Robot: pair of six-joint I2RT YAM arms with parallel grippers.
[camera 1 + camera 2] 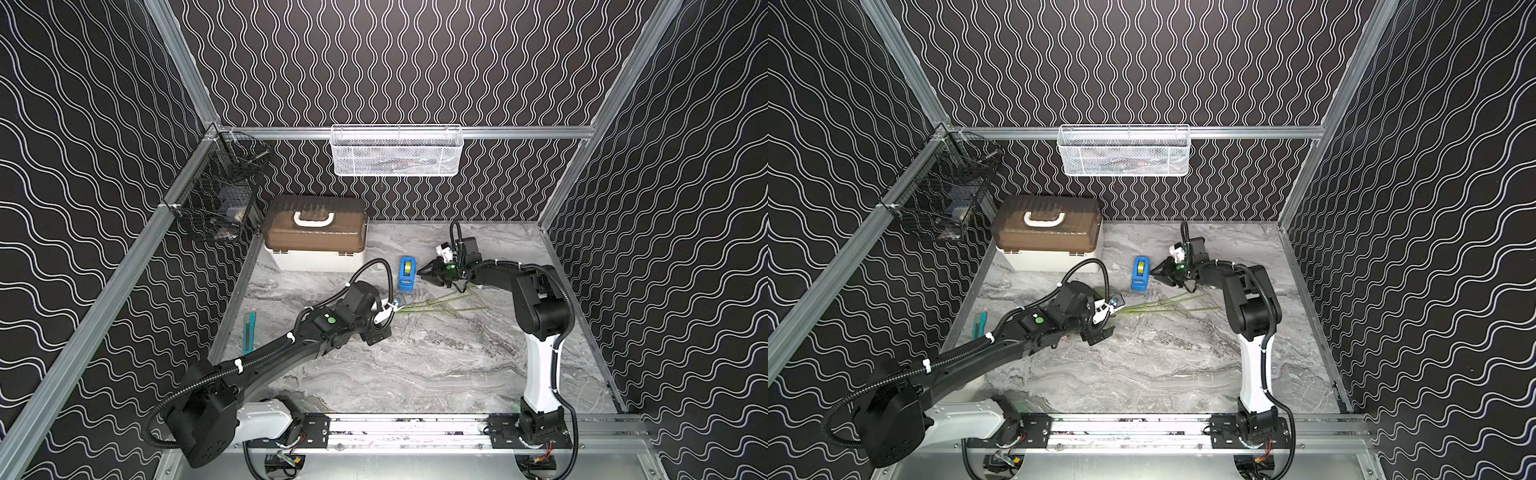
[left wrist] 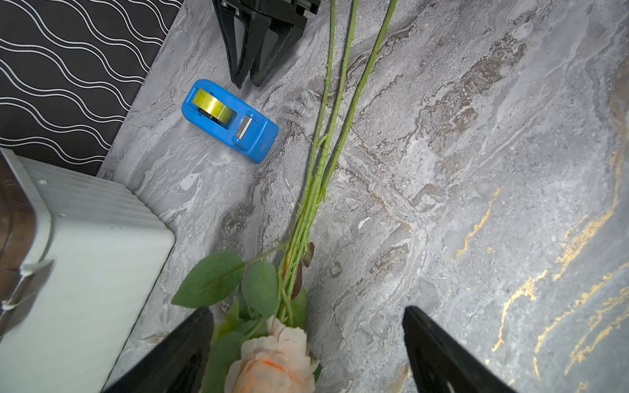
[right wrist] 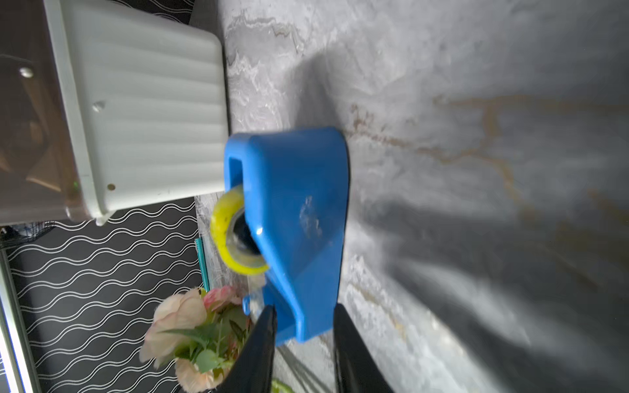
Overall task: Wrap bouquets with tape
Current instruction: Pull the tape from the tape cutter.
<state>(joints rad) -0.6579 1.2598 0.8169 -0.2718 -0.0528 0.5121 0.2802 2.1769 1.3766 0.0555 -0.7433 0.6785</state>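
Right gripper [image 1: 420, 273], just beside the tape [image 1: 407, 272], is narrow, grip unclear; left gripper [image 2: 306, 311] gapes wide astride the bouquets [image 2: 269, 364].

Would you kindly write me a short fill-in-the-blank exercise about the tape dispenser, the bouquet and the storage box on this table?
1. The yellowish clear tape roll sits in a bright ____ plastic dispenser.
2. The open left hand hovers over the pale pink ____ of the bouquet, not over its long green stems.
3. The white ribbed storage box has a translucent ____ lid with a white handle.
Missing words: blue; flowers; brown.
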